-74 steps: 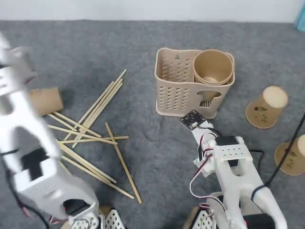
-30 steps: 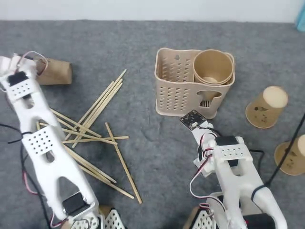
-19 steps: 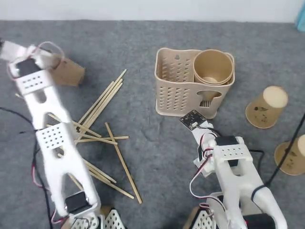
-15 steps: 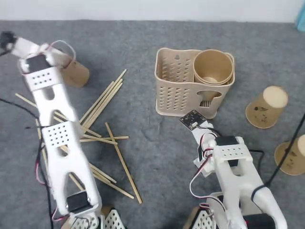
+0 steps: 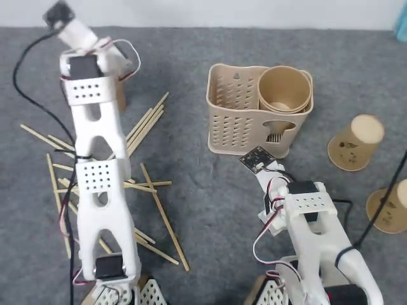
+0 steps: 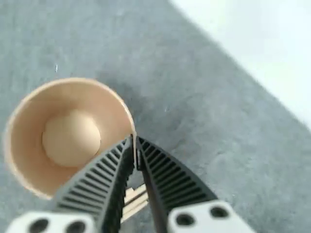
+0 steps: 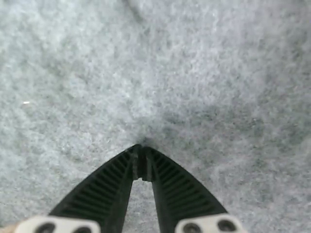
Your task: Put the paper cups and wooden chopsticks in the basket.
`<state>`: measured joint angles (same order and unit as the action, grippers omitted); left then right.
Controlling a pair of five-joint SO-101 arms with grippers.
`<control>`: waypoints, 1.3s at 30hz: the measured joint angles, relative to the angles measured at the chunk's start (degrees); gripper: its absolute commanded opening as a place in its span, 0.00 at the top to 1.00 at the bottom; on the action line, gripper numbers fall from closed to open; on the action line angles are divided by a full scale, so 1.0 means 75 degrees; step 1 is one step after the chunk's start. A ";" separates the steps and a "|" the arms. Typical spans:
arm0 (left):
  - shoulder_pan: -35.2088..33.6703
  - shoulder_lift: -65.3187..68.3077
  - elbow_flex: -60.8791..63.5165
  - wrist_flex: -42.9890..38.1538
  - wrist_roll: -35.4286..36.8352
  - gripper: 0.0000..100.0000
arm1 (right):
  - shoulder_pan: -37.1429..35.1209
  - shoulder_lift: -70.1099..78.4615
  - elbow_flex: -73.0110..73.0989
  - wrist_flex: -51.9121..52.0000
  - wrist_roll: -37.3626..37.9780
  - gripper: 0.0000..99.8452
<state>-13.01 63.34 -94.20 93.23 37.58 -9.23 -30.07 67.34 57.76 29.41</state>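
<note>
My left gripper (image 6: 134, 141) is shut on the rim of a paper cup (image 6: 68, 136), whose open mouth faces the wrist camera. From above, that cup (image 5: 120, 96) is mostly hidden under the left arm at the far left of the carpet. Several wooden chopsticks (image 5: 137, 136) lie scattered beneath and beside that arm. The beige basket (image 5: 236, 109) stands at centre right with stacked paper cups (image 5: 284, 89) in its right compartment. Two more cups (image 5: 356, 143) (image 5: 388, 206) lie on the carpet at the right. My right gripper (image 7: 140, 160) is shut on nothing, tips at the carpet in front of the basket.
The grey carpet (image 5: 210, 203) between the chopsticks and the right arm (image 5: 305, 216) is open floor. A black cable (image 5: 381, 203) runs near the rightmost cup. The carpet's far edge meets a pale wall (image 5: 254, 13).
The left arm has swung from the far left toward the far middle, carrying the paper cup along; the cup went from lying sideways to hanging under the gripper. The right arm has not moved.
</note>
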 measured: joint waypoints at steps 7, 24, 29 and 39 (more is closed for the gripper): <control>-0.0305 -0.0938 0.0000 0.0000 -0.1301 0.94 | 0.0000 0.0000 0.0000 0.0000 0.0000 0.98; -0.0809 -0.1360 0.1653 0.0727 -0.4220 0.75 | 0.0000 0.0000 0.0000 0.0000 0.0000 0.98; -0.0809 -0.1360 0.1793 0.0727 -0.4267 0.75 | 0.0000 0.0000 0.0000 0.0000 0.0000 0.98; -0.0785 -0.1360 0.2942 0.0727 -0.5087 0.80 | 0.0000 0.0000 0.0000 0.0000 0.0000 0.98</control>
<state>-18.90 53.14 -72.13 98.68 -0.57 -9.23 -30.07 67.34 57.76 29.41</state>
